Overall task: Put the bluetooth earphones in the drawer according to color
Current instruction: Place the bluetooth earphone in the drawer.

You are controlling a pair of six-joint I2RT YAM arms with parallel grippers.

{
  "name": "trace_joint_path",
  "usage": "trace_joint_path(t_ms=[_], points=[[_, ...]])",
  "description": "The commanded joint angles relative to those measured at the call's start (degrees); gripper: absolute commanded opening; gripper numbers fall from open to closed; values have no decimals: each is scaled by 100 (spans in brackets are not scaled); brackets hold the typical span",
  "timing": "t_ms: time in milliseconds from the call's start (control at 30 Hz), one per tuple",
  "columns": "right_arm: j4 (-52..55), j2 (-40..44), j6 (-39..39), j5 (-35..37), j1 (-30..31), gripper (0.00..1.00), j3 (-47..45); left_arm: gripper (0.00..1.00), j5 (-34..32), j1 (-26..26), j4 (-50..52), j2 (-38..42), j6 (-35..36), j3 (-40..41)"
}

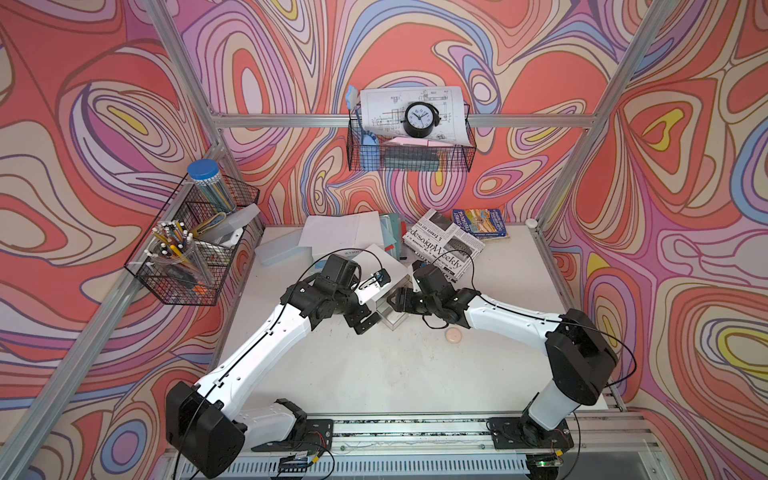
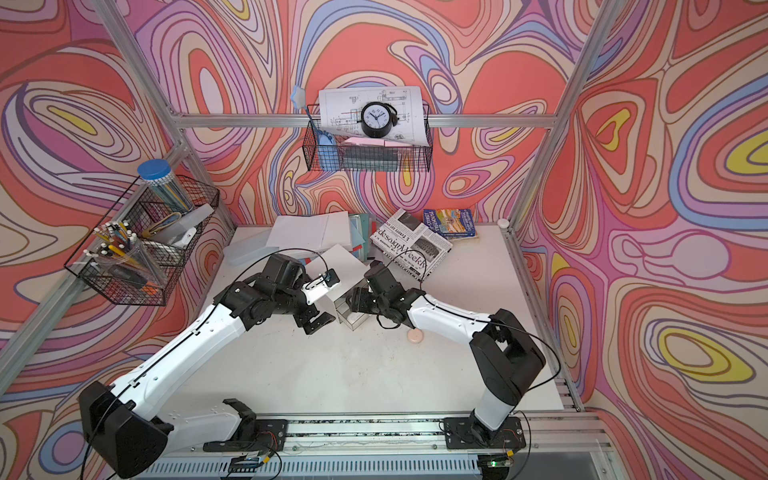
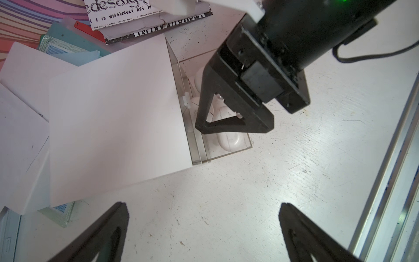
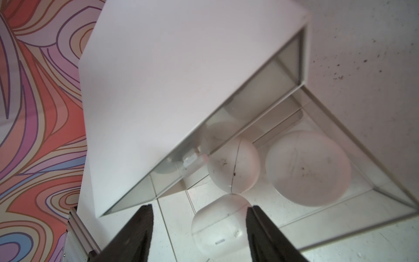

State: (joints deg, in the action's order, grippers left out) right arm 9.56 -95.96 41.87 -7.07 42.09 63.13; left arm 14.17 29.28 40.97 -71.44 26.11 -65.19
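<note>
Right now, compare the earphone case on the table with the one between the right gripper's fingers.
The pink case lies on the bare table; the white case sits in the clear drawer. The pink case is untouched; the right gripper straddles the white case. Both are rounded.

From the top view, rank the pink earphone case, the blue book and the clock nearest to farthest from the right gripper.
1. pink earphone case, mid table
2. blue book, table's back edge
3. clock, wire basket on the wall

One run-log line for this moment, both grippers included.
right gripper: open, astride a white case | clear drawer: three white cases inside | left gripper: open, empty | pink case: on table
</note>
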Motion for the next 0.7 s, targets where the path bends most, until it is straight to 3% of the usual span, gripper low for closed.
trace_joint_path(t_ms=[0,300,467,500,667], points=[[-101,-74,-7,79,40,67,-64,98,-10,8,64,24,-34,-112],[87,210,-264,465,44,67,-78,98,-50,12,21,59,-29,-100],[357,492,-619,894,34,59,-96,98,255,41,-82,156,-114,-104],[378,552,-671,972,33,54,-124,99,322,56,-118,182,-144,-97],[452,758,-618,1215,29,6,-330,98,316,221,-75,102,-150,-105]])
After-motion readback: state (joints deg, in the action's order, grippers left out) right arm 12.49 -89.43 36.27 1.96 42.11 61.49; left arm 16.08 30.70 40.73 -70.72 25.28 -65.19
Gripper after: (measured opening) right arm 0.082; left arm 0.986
